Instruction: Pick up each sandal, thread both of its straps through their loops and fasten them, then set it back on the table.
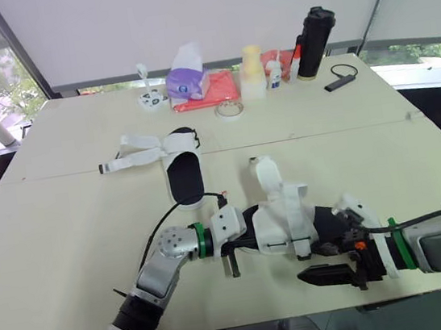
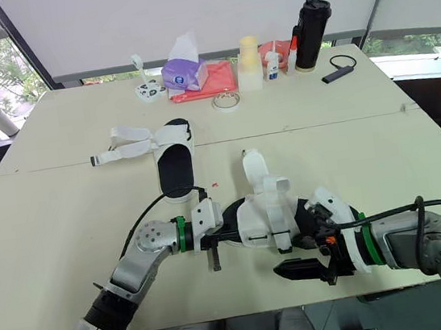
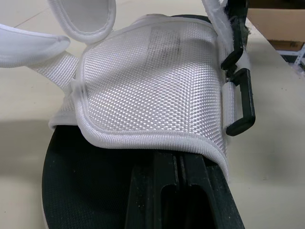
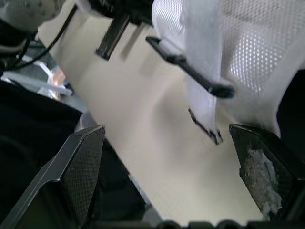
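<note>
My left arm bends inward, left gripper (image 1: 242, 245) closed under the sandal's upper, nearer me than the spare sandal (image 1: 182, 172). My right arm reaches in opposite, right gripper (image 4: 167, 143) fingers spread wide.

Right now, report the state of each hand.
Left hand: closed, tucked under the mesh upper of the white-strapped, black-soled sandal.
Right hand: open, holding nothing, beside that sandal.

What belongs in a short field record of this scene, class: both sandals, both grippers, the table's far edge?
near sandal: white upper, black sole, one strap end loose
far sandal: flat on the table, straps spread open
left gripper: shut, under near sandal's upper
right gripper: open, beside near sandal
far edge: tissue box, black bottle
</note>
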